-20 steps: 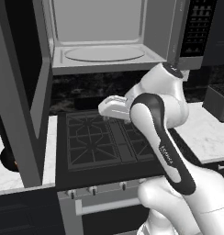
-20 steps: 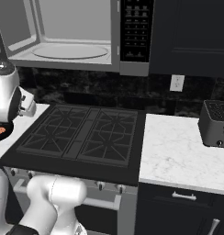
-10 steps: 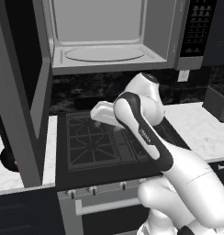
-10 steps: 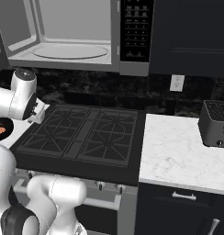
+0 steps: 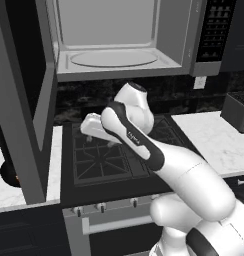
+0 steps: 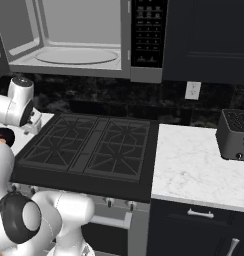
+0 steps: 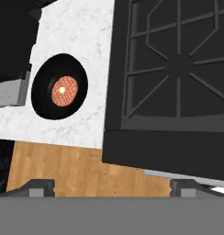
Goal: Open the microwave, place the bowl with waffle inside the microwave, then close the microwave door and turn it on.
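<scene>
- microwave point(image 5: 119, 45): cavity exposed, turntable bare; microwave door point(image 5: 24, 100) swung wide to my left. Opening step looks done.
- stove point(image 6: 89, 150): my arm is reaching over it toward the left table point(image 7: 81, 41).
- bowl with waffle point(image 7: 59, 92): on that table, just beside the stove edge (upright, waffle centred).
- pincer point(image 7: 111, 186): released, jaws wide, above and apart from the bowl.
- Next: descend, centre over the rim, then clench.
</scene>
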